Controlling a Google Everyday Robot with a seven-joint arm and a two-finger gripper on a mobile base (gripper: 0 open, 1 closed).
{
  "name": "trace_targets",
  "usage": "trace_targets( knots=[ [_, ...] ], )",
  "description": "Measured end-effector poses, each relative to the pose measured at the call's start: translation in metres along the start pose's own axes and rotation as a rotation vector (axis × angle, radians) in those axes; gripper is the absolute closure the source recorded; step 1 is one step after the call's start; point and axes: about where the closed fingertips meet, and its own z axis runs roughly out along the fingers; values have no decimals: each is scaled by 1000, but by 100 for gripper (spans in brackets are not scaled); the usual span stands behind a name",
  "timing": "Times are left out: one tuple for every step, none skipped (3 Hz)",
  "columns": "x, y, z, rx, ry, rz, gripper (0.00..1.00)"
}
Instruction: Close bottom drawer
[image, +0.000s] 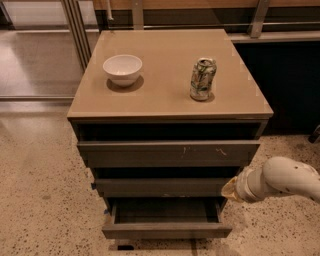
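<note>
The bottom drawer (167, 230) is the narrowest of three grey-brown drawers in a low cabinet. It stands pulled out toward me, and its dark shallow tray (167, 211) is empty. Above it are the mid-width drawer (160, 187) and the widest drawer (167, 151), which has white scratch marks. My white arm (285, 178) comes in from the right. The gripper (229, 189) is at its tip, beside the right end of the mid-width drawer and just above the bottom drawer's right rear corner.
A white bowl (122, 68) and a drink can (202, 79) stand on the tan cabinet top (165, 95). Metal door frames (77, 30) rise at the back left. A dark panel (290, 85) lies to the right. Speckled floor (40, 210) lies around the cabinet.
</note>
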Motion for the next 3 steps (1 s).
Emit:
trace_targets(
  knots=[
    [12,12,36,-52,-17,25,100],
    [20,9,42,-44,-23,-10,100],
    [49,9,82,-37,-43,-30,100]
  ],
)
